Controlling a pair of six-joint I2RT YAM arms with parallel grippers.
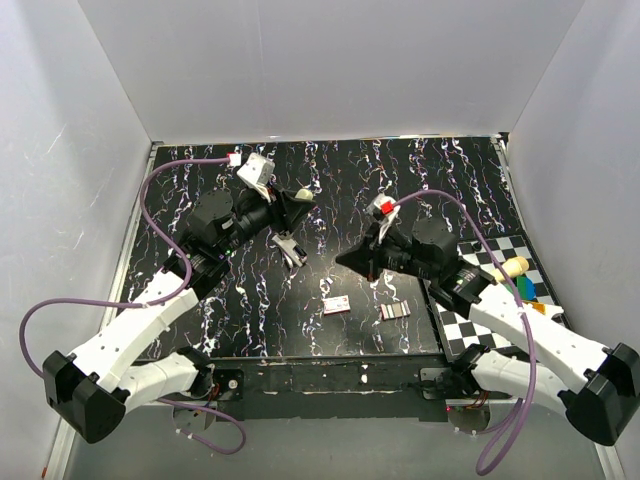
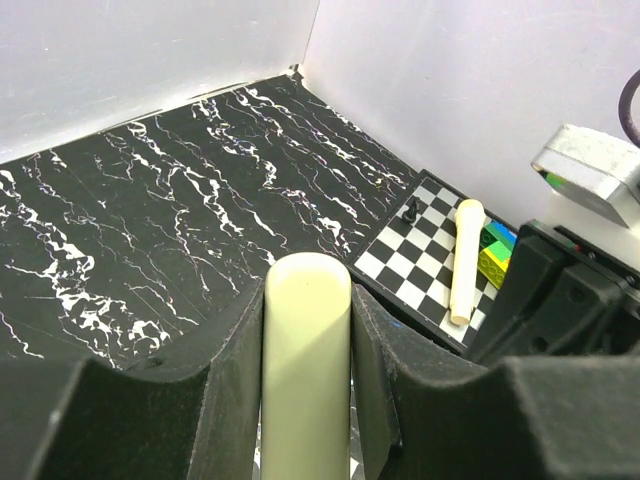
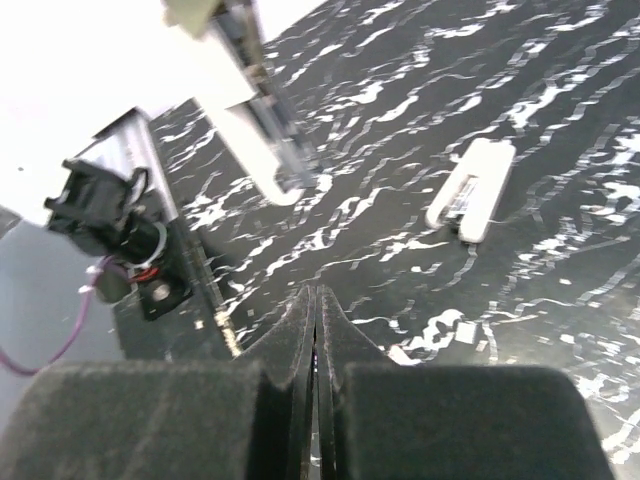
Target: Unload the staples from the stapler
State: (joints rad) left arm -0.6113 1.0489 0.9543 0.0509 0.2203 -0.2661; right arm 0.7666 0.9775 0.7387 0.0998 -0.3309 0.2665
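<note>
Centre frame in the overhead view, the left gripper (image 1: 288,210), partly closed, clamps the cream stapler (image 3: 250,140) aloft, its metal magazine hanging open above the black marbled tabletop (image 1: 430,190). The right gripper (image 1: 347,262) hovers just to its right, pinched fully shut and empty. A grey strip (image 1: 396,311) that looks like staples and a pale piece (image 1: 337,306) lie low in the frame, suggesting the unloading is largely done, though whether the magazine is bare cannot be made out. Open tabletop lies beyond both arms, with white walls on three sides and a checkered mat (image 1: 455,330) along the right edge.
</note>
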